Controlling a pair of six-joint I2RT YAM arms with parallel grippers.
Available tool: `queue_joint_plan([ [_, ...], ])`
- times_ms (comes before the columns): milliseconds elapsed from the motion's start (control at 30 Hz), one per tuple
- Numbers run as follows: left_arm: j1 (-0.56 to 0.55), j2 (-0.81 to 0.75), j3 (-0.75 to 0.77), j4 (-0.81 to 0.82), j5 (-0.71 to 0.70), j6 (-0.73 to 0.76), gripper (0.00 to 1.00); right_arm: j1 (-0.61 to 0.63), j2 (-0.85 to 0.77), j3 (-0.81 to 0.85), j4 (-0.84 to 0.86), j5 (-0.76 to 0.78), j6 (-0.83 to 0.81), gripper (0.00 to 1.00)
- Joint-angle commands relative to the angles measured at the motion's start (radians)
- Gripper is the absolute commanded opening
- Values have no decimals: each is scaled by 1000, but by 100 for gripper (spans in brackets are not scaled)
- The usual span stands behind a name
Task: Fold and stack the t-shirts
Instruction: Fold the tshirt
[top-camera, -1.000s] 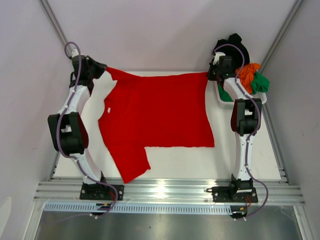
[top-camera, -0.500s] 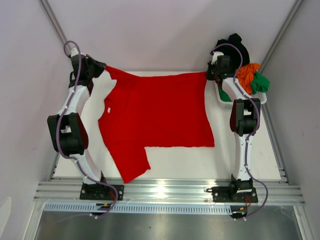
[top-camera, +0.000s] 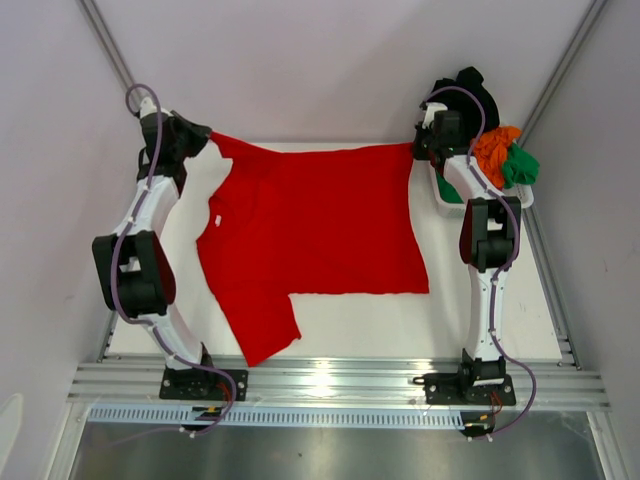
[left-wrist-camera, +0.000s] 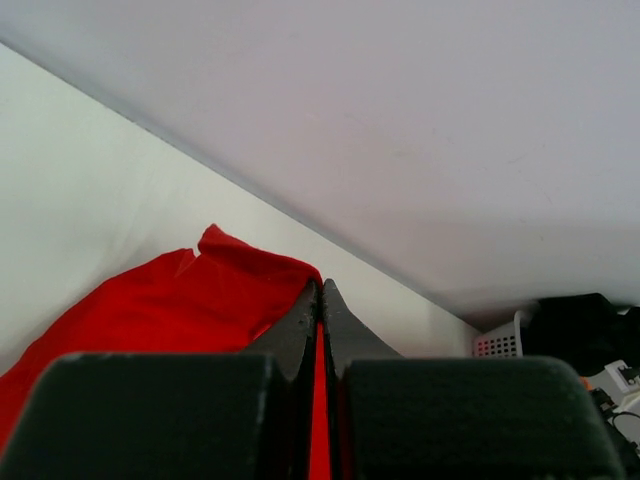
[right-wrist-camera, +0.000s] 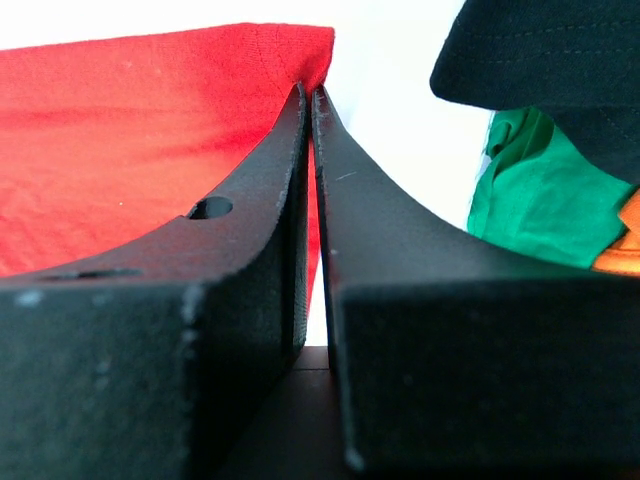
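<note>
The large red t-shirt (top-camera: 320, 220) lies spread on the white table, its far edge stretched between both arms. My left gripper (top-camera: 207, 138) is shut on the shirt's far left corner; in the left wrist view red cloth (left-wrist-camera: 180, 300) runs between the closed jaws of that gripper (left-wrist-camera: 321, 288). My right gripper (top-camera: 420, 150) is shut on the far right corner, and the right wrist view shows the red cloth (right-wrist-camera: 130, 130) pinched at its tips (right-wrist-camera: 308, 92). One sleeve hangs toward the near left.
A white basket (top-camera: 450, 208) stands at the far right behind the right arm, holding a black shirt (top-camera: 475, 90), an orange one (top-camera: 495, 145) and a green one (top-camera: 520, 165). Grey walls close in at the back and on both sides. A metal rail runs along the near edge.
The left arm has eased slightly to the left. The shirt and the right arm look unchanged.
</note>
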Motion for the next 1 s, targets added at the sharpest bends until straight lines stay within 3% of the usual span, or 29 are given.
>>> queue_joint_plan([
  [0,3,-71,-26,53,-14,20,0,-1,-96,-1,50,19,-2,0],
  [967,7,-181,-193,96,-14,-18,0,-10,-177,-145,125,16,21,0],
])
